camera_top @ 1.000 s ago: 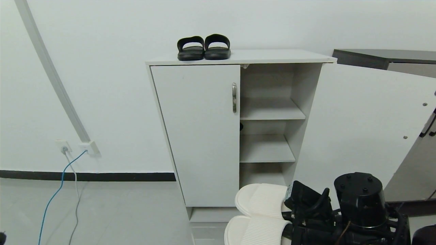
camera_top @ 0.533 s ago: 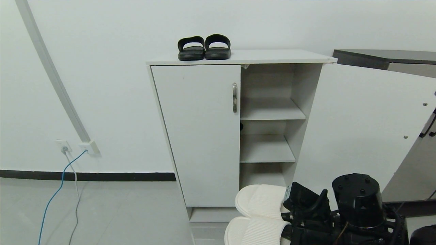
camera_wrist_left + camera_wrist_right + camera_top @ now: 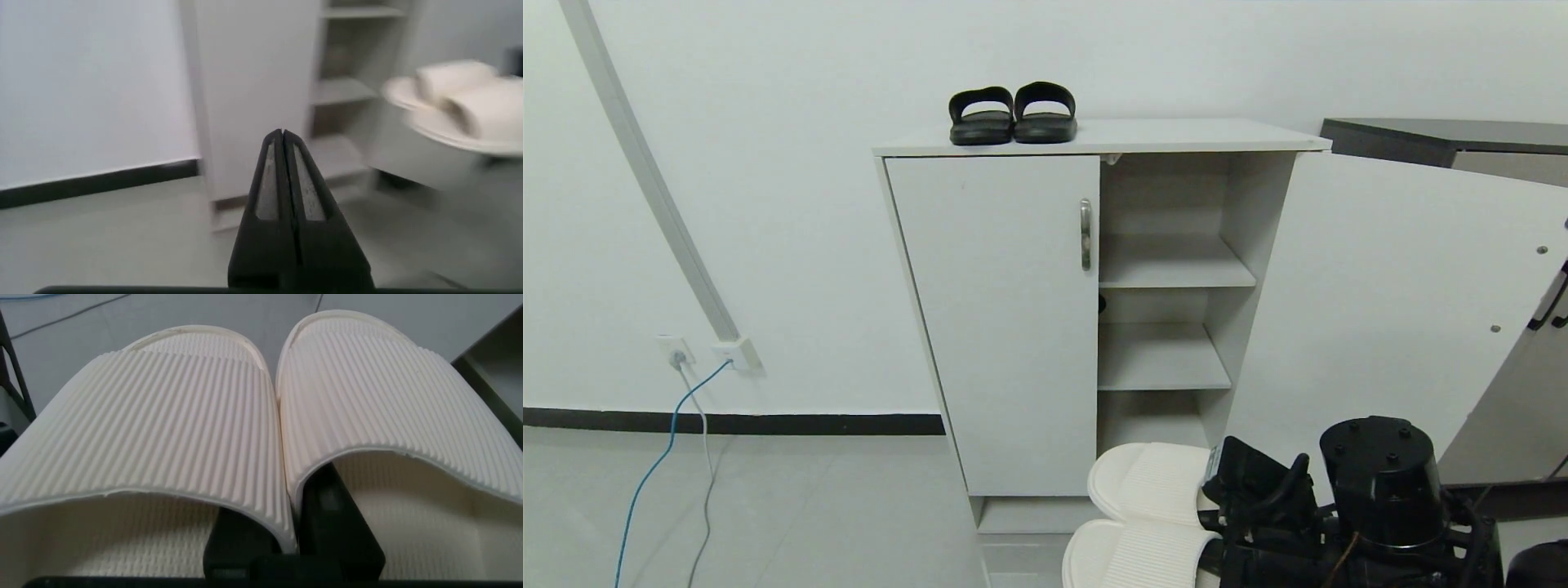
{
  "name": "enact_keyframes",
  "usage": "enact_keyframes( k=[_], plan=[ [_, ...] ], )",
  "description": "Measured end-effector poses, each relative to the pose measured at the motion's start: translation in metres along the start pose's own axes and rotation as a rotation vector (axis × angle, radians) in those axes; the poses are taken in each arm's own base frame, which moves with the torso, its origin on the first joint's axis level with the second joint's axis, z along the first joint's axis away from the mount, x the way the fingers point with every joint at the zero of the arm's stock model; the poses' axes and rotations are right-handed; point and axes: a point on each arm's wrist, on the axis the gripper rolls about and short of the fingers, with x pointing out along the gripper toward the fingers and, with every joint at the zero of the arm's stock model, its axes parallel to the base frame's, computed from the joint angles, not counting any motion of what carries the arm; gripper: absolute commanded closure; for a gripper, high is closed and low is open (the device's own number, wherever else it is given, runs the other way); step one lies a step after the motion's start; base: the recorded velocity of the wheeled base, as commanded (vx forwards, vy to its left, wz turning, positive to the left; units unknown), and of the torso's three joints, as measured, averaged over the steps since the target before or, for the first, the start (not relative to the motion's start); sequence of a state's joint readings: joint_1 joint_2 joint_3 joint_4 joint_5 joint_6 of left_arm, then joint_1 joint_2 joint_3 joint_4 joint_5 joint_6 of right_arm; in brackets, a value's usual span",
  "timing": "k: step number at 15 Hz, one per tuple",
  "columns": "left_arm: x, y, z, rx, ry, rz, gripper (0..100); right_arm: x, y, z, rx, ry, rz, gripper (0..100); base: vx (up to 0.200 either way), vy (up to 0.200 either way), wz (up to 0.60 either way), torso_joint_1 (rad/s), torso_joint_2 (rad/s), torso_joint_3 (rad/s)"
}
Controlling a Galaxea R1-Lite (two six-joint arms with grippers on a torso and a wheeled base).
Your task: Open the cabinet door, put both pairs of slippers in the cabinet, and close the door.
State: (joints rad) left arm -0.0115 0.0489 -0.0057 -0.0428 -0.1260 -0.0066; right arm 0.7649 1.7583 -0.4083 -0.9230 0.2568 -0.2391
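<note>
A white cabinet (image 3: 1201, 135) stands against the wall. Its right door (image 3: 1388, 302) is swung wide open and its left door (image 3: 1005, 327) is closed, with a metal handle (image 3: 1085, 234). The open half shows bare shelves (image 3: 1168, 265). A pair of black slippers (image 3: 1013, 114) sits on the cabinet top. My right gripper (image 3: 294, 531) is shut on the inner walls of a pair of white ribbed slippers (image 3: 270, 433), held low in front of the open half (image 3: 1147, 506). My left gripper (image 3: 283, 143) is shut on nothing, low and left of the cabinet, with the white slippers (image 3: 458, 106) off to its side.
A dark-topped unit (image 3: 1445, 135) stands behind the open door on the right. A wall socket (image 3: 678, 351) with a blue cable (image 3: 654, 465) is at the left, above open floor. A small dark thing (image 3: 1101, 304) peeks out behind the closed door's edge.
Almost nothing differs; the right arm with the white slippers has sunk very slightly.
</note>
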Motion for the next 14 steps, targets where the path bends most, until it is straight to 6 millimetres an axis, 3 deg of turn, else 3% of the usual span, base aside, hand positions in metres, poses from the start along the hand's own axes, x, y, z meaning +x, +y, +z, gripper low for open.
enact_keyframes(
  k=[2,3,5,8,14],
  plan=[
    [-0.002,0.004,-0.004,0.028,0.006,0.197,100,0.000,0.000,0.000,0.000,-0.001,0.000,100,0.000,0.000,0.00,0.000,0.00,0.000],
    [-0.003,0.004,-0.006,0.036,0.013,0.212,100,0.000,0.000,0.001,0.000,-0.002,0.000,100,0.000,0.000,0.00,0.000,0.00,0.000],
    [-0.003,0.002,-0.006,0.054,0.008,0.117,100,0.001,0.000,0.003,0.001,-0.008,-0.005,100,0.000,0.000,0.00,0.000,0.00,0.000],
    [-0.003,0.001,-0.007,0.067,0.003,0.099,100,0.009,-0.007,0.011,0.067,-0.008,-0.171,100,0.000,0.000,0.00,0.000,0.00,0.000],
    [-0.004,0.001,-0.007,0.065,0.002,0.100,100,0.057,-0.007,0.039,0.301,-0.108,-0.563,100,0.000,0.000,0.00,0.000,0.00,0.000]
  ],
)
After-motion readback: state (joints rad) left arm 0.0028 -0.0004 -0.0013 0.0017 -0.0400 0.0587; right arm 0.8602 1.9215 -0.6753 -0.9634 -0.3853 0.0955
